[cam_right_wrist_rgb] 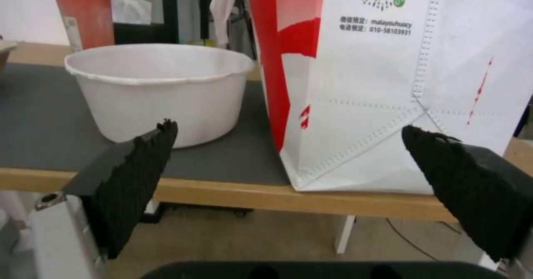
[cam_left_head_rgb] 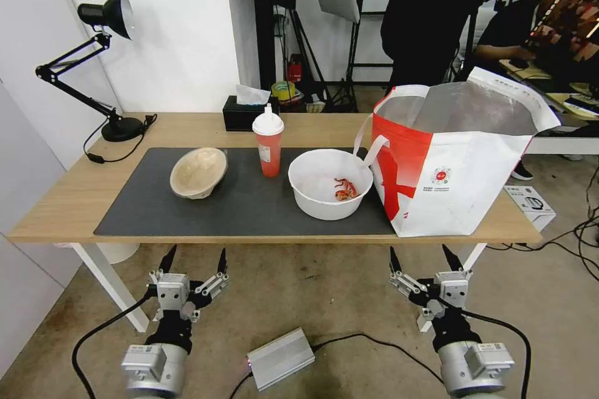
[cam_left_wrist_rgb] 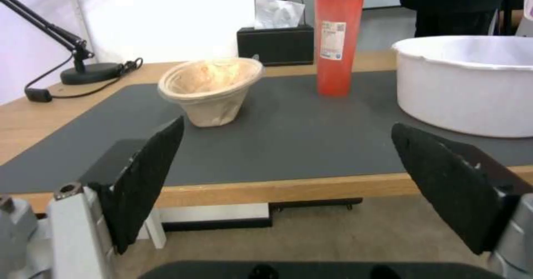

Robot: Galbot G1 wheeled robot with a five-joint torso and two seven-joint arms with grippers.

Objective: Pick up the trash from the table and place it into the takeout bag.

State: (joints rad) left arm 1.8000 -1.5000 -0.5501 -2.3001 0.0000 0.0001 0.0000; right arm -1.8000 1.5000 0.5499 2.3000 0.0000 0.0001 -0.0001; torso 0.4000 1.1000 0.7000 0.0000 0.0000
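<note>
Nothing picked yet: left gripper (cam_left_head_rgb: 194, 258) and right gripper (cam_left_head_rgb: 426, 255) both low, in front of table (cam_left_head_rgb: 62, 199) edge, jaws spread wide, holding nothing. Trash all on grey mat (cam_left_head_rgb: 249, 206): beige pulp bowl (cam_left_head_rgb: 198, 172) at left, upright on its base; red cup (cam_left_head_rgb: 268, 146) w/ white lid upright mid-mat; white bowl (cam_left_head_rgb: 330, 183) w/ orange scraps just beside takeout bag (cam_left_head_rgb: 449, 162), maybe touching bag's white strap (cam_left_head_rgb: 368, 149), can't tell. Bag at right end of table, mouth open, foil lining visible. Risks, judged: cup tall and narrow, likely tips if bumped off-centre, and if liquid inside, spill; white bowl so close to bag that right-arm approach could shove bag or snag strap; scraps could drop out if bowl tilts on lift; pulp bowl may tip or crush under pinch; bag soft-sided, mouth could fold in on drop. Around: black tissue box (cam_left_head_rgb: 240, 115) right behind cup, desk lamp (cam_left_head_rgb: 106, 19) + cord at far left, small white box (cam_left_head_rgb: 530, 202) on floor beyond bag. Nothing between grippers and mat except table edge.
</note>
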